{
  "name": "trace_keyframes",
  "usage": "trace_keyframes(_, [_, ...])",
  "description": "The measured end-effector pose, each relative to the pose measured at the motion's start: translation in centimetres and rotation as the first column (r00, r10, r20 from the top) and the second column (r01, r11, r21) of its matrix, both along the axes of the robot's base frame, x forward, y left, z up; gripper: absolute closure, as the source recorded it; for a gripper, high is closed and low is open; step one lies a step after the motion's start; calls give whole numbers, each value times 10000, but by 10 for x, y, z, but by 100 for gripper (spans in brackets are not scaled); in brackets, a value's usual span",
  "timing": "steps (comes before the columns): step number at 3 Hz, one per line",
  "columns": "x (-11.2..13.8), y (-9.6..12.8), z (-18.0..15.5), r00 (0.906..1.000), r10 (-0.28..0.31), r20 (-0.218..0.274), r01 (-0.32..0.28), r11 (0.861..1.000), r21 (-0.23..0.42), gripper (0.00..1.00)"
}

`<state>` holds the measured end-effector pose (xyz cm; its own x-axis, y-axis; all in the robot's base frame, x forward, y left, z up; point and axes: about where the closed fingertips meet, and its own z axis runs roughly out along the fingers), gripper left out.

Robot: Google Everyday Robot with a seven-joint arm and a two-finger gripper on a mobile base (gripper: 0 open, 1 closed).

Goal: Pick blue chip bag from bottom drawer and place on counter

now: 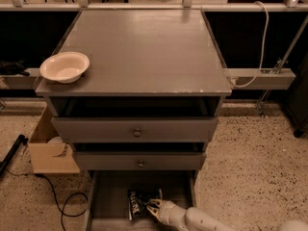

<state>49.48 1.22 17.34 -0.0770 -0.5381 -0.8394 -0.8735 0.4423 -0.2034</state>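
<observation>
Pale claw [155,204] touches the crinkled foil bag [138,202] at its 3 o'clock, in the shallow grey drawer [109,202]; grip unclear.

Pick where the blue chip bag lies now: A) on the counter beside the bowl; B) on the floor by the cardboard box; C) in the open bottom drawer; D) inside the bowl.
C: the blue chip bag is just above the floor of the bottom drawer, with the pincer at its right edge, low in the frame.
</observation>
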Motion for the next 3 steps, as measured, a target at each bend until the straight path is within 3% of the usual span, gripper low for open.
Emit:
trace_keyframes(1, [7,-25,40,9979,-246,592,248,9997,-14,100])
trace_keyframes(3, [9,-69,91,9902,-642,1238,681,9973,-273,100])
